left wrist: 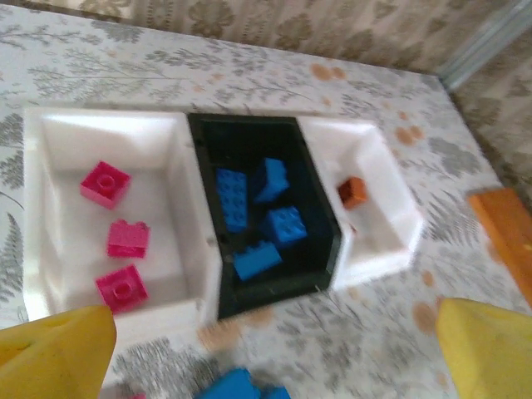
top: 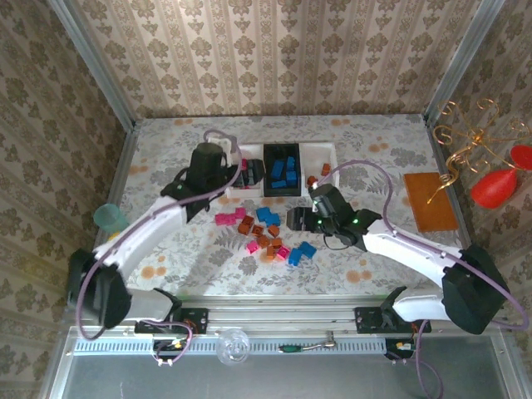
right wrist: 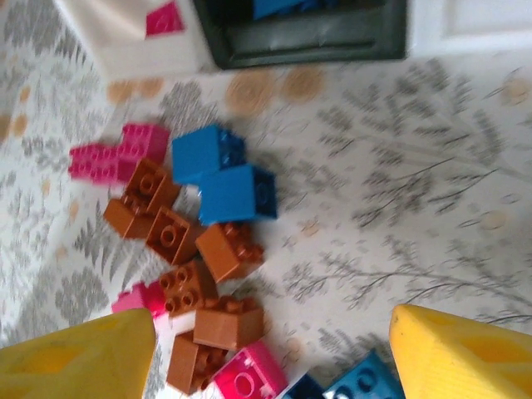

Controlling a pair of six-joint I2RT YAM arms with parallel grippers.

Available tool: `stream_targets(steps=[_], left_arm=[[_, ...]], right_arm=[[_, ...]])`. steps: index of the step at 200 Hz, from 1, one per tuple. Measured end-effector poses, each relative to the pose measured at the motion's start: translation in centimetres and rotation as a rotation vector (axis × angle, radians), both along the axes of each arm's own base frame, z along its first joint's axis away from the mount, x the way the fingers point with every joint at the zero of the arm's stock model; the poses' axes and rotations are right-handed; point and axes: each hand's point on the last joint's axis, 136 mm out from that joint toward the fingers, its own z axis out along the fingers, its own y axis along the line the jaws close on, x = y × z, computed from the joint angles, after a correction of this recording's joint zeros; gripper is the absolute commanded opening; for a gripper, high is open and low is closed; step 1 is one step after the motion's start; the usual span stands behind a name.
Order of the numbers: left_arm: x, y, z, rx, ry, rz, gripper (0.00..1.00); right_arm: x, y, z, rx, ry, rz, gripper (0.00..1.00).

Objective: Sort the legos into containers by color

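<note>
Three open trays in a touching row, left white tray holding three pink bricks, black middle tray with four jumbled blue bricks, right white tray with two orange-brown bricks, loose mixed pile of legos near the trays

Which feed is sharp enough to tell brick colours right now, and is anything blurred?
Top external: sharp and evenly lit, but the loose bricks are tiny. Left wrist: slight motion blur, yet colours in the three trays read clearly. Right wrist: soft overall, studs on brown bricks visible.
</note>
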Motion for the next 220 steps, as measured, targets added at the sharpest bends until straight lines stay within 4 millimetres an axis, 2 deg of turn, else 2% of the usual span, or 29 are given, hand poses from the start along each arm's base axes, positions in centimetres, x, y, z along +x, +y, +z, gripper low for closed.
stream_targets(steps=[18, 44, 65, 99, 113, 135, 166, 220], left_arm=[[-3.7, 1.0, 0.0, -0.027, -0.024, -0.012, 1.00], [-7.4, 3.8, -2.1, -0.043, -0.017, 0.021, 1.00], [-9.4, 5.3, -4.2, -0.033, 0.016, 0.043, 1.00], [-11.7, 6.8, -9.2, 0.005, 0.119, 0.065, 1.00], [-12.6, 7.4, -11.1, 0.016, 0.161, 0.075, 1.00], [-13.6, 7.9, -12.8, 0.022, 0.201, 0.080, 1.00], [-14.0, 8.0, -12.8, 0.003, 0.206, 0.086, 1.00], [-14.0, 8.1, -12.8, -0.002, 0.210, 0.096, 1.00]], right_arm=[[-1.2, 2.0, -1.2, -0.018, 0.025, 0.076, 0.74], [-2.2, 5.0, -2.4, -0.068, 0.039, 0.174, 0.72], [-2.1, 7.0, -2.8, -0.098, 0.032, 0.220, 0.67], [-0.5, 7.6, -4.2, -0.180, 0.032, 0.208, 0.62], [0.0, 7.5, -5.1, -0.220, 0.038, 0.207, 0.60], [0.5, 7.0, -6.3, -0.270, 0.053, 0.195, 0.57], [1.2, 6.5, -7.1, -0.301, 0.065, 0.190, 0.56], [2.1, 7.3, -7.4, -0.313, 0.057, 0.213, 0.49]])
